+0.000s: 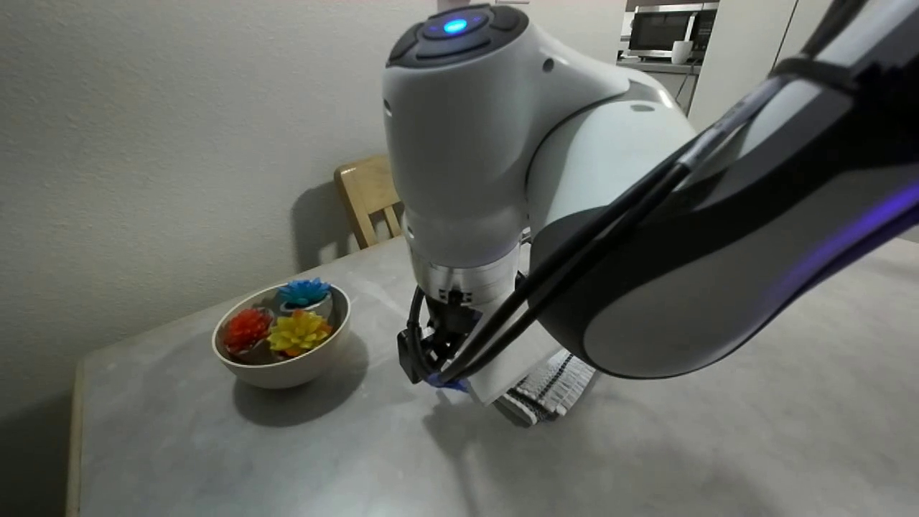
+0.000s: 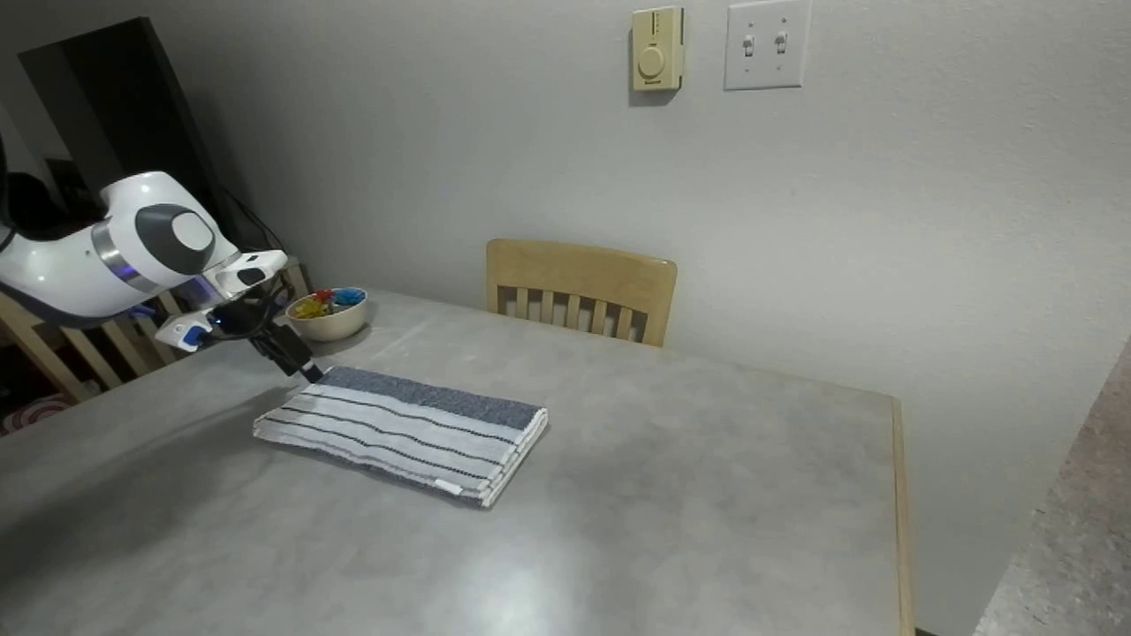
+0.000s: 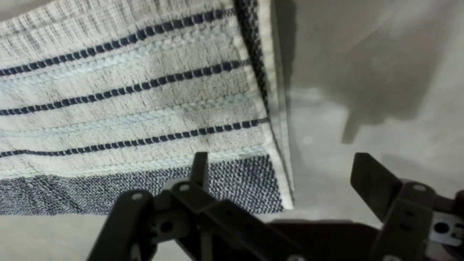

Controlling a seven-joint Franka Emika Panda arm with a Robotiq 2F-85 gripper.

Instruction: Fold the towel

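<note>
The towel point(image 2: 402, 428) is white with dark stripes and a dark blue-grey band along one long side. It lies flat on the table as a folded rectangle with stacked layers at its edges. In an exterior view the arm hides most of the towel point(image 1: 558, 382). My gripper point(image 2: 309, 371) is at the towel's corner by the dark band. In the wrist view the gripper point(image 3: 282, 156) is open and empty. One finger is over the towel point(image 3: 145, 108) and the other is past its short edge, over the table. Contact with the towel cannot be told.
A cream bowl point(image 1: 287, 373) with red, yellow and blue artificial succulents stands near the gripper; the bowl also shows in an exterior view point(image 2: 329, 329). A wooden chair point(image 2: 579, 265) stands at the table's wall side. The grey table point(image 2: 707, 495) has a wooden edge.
</note>
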